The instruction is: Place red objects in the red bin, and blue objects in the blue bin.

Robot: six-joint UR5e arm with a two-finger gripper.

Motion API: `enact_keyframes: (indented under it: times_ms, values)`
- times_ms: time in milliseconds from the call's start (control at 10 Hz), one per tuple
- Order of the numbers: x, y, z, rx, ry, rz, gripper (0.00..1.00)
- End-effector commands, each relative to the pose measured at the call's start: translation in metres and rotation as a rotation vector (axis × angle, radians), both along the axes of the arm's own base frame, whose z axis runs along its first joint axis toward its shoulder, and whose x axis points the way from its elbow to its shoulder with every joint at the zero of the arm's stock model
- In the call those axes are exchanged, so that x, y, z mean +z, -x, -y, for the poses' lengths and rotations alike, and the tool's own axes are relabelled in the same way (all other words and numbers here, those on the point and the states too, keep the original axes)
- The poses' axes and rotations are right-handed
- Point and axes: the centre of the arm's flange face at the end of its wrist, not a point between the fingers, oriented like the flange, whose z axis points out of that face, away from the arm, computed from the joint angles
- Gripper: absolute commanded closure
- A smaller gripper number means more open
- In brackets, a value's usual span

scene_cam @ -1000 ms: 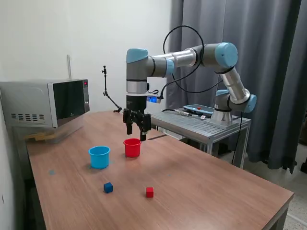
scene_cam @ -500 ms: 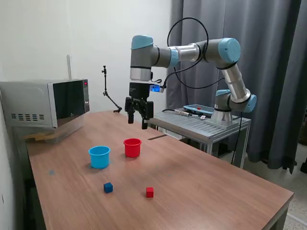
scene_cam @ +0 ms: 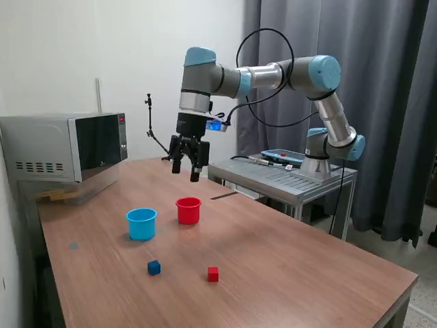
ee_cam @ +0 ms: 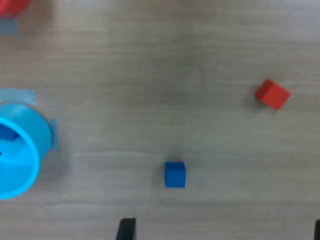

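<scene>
Gripper hangs empty above the table, fingers seemingly apart; no writing legible.

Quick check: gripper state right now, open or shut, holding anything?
Gripper: open and empty, raised above the table in front of the red cup.

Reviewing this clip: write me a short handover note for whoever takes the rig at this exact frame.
Gripper: raised above the table in front of the cups, fingers apart, nothing between them.
Blue cup already holds something dark blue, visible inside it in the wrist view.
Red cup: contents not visible.
Still loose on the table: one blue cube and one red cube, in front of the cups.
Left: blue cube into blue cup, red cube into red cup.
</scene>
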Motion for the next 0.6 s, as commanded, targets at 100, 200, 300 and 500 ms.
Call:
enact_keyframes:
  times_ms: [100, 200, 300, 500]
  values:
    - [-0.023, 0.019, -0.002, -0.002, 0.001, -0.010, 0.00]
    - [-0.025, 0.023, -0.002, 0.001, 0.002, -0.016, 0.00]
    - [-0.032, 0.029, -0.002, 0.005, 0.006, -0.016, 0.00]
    - [-0.049, 0.043, -0.002, 0.006, 0.009, -0.016, 0.00]
